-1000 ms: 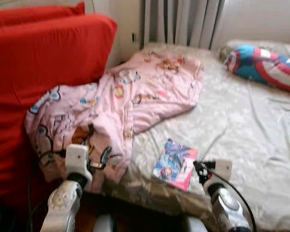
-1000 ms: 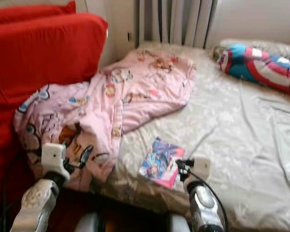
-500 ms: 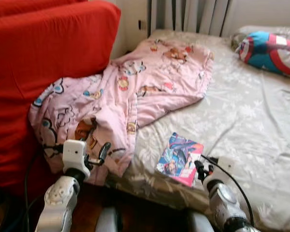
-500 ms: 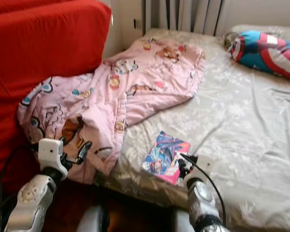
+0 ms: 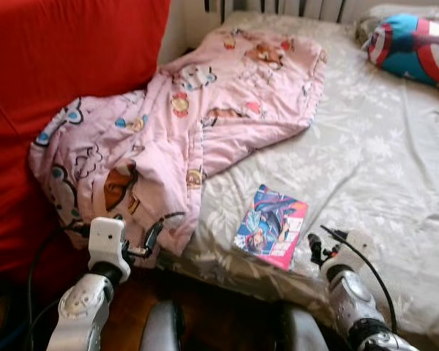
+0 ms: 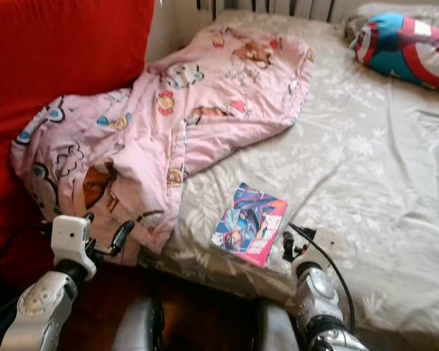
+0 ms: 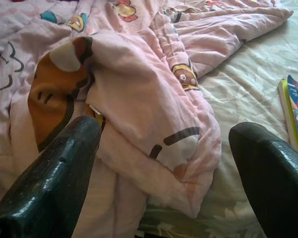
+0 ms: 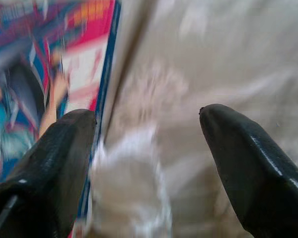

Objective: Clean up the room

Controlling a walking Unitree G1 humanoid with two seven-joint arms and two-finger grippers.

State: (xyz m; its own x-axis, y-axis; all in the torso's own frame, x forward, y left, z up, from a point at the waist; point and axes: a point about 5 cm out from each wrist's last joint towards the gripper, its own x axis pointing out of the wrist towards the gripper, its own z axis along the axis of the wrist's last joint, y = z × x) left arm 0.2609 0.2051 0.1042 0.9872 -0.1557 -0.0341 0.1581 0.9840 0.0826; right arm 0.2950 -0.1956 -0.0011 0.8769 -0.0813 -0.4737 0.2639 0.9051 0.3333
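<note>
A pink cartoon-print blanket lies crumpled over the left part of the bed, with one corner hanging off the near edge. A colourful comic book lies flat on the grey floral sheet near the front edge. My left gripper is open, low in front of the hanging blanket corner, not touching it. My right gripper is open just right of the book, above the sheet; the book's edge sits beside one finger.
A big red cushion stands against the bed's left side. A round red, white and blue shield pillow lies at the far right. Dark wooden floor shows below the bed's front edge.
The whole picture has shifted as the camera tipped down and nearer to the bed. My left gripper keeps much the same place by the blanket, and my right gripper has come down towards the sheet beside the book.
</note>
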